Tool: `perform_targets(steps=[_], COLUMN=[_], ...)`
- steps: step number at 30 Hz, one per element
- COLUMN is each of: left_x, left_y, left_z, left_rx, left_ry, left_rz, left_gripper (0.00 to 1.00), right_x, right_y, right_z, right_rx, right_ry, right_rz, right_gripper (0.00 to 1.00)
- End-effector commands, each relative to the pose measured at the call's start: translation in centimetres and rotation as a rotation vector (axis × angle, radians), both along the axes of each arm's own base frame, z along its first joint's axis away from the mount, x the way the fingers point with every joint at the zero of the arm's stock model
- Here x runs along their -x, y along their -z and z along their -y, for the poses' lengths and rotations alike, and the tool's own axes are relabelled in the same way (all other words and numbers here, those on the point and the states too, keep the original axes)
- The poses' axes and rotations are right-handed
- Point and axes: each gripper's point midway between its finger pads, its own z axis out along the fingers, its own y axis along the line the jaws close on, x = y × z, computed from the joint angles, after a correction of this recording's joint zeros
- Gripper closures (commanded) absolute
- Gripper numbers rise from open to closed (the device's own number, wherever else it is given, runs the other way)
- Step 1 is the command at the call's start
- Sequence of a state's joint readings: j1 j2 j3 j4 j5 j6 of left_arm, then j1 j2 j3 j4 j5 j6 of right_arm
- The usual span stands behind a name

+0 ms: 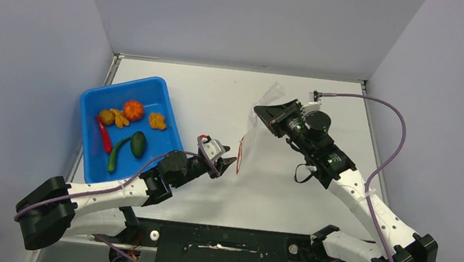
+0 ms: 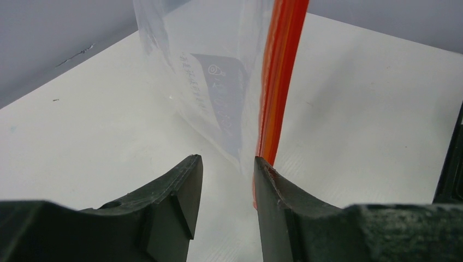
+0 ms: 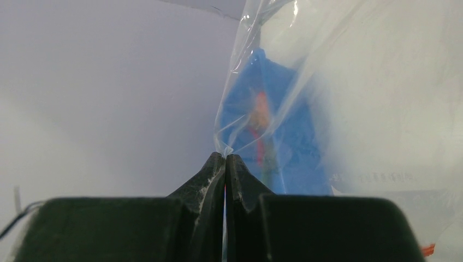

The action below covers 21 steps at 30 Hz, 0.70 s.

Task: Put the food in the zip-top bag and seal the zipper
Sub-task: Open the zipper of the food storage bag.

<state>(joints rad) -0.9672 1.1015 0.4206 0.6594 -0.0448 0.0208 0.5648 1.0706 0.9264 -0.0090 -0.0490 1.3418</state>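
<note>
Right jaws: closed tight, pinching an edge of the zip-top bag (image 3: 284, 82), which is held up over the surface (image 1: 220, 97) near its centre. Left jaws: parted by a moderate gap and gripping nothing. The bag's lower corner hangs between them, with the zipper (image 2: 278, 82) at the fingertip on the 3 o'clock side. The food (image 1: 133, 109) lies in the blue tray (image 1: 92, 168) at 9 o'clock, well apart from the bag.

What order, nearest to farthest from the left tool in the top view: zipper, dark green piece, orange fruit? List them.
1. zipper, just right of the left tool.
2. dark green piece, near side of the tray.
3. orange fruit, tray's far side.
</note>
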Motion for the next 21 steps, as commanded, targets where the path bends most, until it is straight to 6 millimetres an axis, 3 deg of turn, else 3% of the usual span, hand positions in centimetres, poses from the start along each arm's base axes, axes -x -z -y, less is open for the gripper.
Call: perform_targets(steps=[1, 8, 21], left_x=[-0.6, -1.2, 0.1], left_y=[-3.3, -3.6, -3.3], left_z=[-0.1, -0.1, 0.9], left_rx=[0.08, 0.082, 0.136], left_ry=[-0.034, -0.062, 0.017], left_rz=[0.079, 0.076, 0.039], left_gripper=[0.6, 0.54, 0.53], right_x=[-0.2, -0.3, -0.5], right_y=[-2.7, -2.6, -1.9], right_z=[-0.5, -0.8, -0.9], right_rx=[-0.047, -0.037, -0.029], right_ry=[-0.001, -0.009, -0.006], right_rz=[0.067, 0.061, 0.045], right_gripper=[1.0, 1.0, 1.0])
